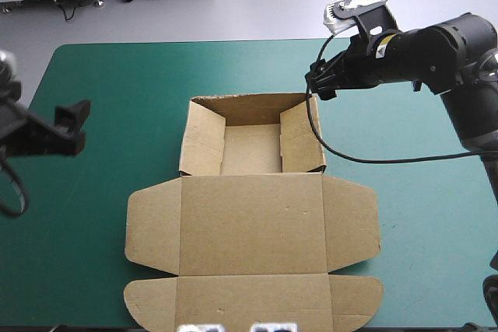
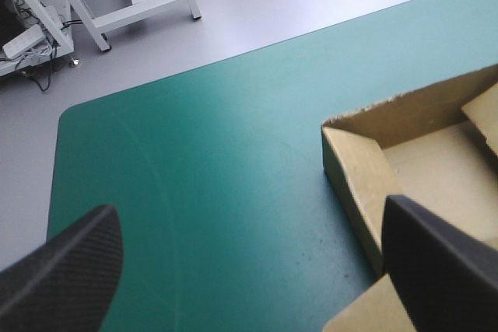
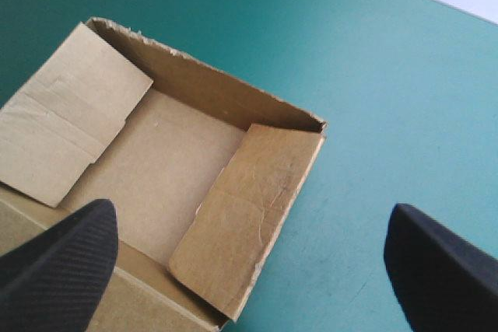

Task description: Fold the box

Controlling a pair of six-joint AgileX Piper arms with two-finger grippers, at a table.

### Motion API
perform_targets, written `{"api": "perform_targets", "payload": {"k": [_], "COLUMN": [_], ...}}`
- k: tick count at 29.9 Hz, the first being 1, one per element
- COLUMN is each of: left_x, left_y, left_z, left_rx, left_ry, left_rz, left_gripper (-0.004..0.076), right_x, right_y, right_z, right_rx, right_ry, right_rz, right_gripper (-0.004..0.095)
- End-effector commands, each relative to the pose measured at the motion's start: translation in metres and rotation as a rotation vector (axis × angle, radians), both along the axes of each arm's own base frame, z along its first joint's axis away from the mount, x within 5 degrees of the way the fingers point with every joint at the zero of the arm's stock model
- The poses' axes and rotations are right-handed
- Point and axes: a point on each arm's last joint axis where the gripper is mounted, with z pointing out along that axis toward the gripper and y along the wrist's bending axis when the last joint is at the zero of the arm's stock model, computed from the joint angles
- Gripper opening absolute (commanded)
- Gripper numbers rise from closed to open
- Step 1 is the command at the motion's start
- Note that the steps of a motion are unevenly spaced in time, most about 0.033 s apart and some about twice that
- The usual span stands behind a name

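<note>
The brown box point(image 1: 253, 192) sits mid-table as an open tray point(image 1: 250, 148) with its walls raised and side flaps tucked in; its lid point(image 1: 252, 227) lies flat toward the near edge, ears spread. My left gripper point(image 1: 74, 126) hovers open left of the tray, apart from it; the left wrist view shows the tray's far-left corner point(image 2: 331, 134) ahead of its black fingers point(image 2: 62, 274). My right gripper point(image 1: 319, 79) hangs open above the tray's far-right corner. In the right wrist view the tray's inside point(image 3: 156, 169) and a tucked flap point(image 3: 249, 207) lie below its spread fingers point(image 3: 440, 270).
The teal-green cover point(image 1: 117, 83) shows bare on both sides of the box and beyond it. The table's far edge point(image 2: 233, 56) and rounded far-left corner appear in the left wrist view.
</note>
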Motion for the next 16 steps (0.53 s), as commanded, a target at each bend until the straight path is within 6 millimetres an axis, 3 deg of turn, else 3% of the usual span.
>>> {"api": "perform_targets", "payload": {"k": [1, 5, 9, 12, 16], "left_x": [-0.035, -0.05, -0.05, -0.048, -0.05], "left_y": [0.018, 0.03, 0.03, 0.027, 0.028], "left_z": [-0.028, -0.076, -0.116, -0.131, -0.132], "left_rx": [0.006, 0.025, 0.031, 0.035, 0.04], "left_ry": [0.019, 0.082, 0.179, 0.222, 0.247], "left_rz": [0.061, 0.128, 0.151, 0.139, 0.144], "left_gripper": [0.0646, 0.0627, 0.0618, 0.0618, 0.0618], "right_x": [-0.005, 0.007, 0.031, 0.057, 0.084], "right_y": [-0.002, 0.003, 0.013, 0.023, 0.033], "right_z": [-0.011, -0.054, -0.09, -0.115, -0.16], "right_rx": [-0.01, -0.076, -0.086, -0.085, -0.138], "right_ry": [0.043, 0.177, 0.254, 0.267, 0.369], "right_rz": [0.015, 0.018, 0.003, -0.008, -0.015], "right_gripper": [0.0838, 0.0837, 0.0838, 0.0838, 0.0838]}}
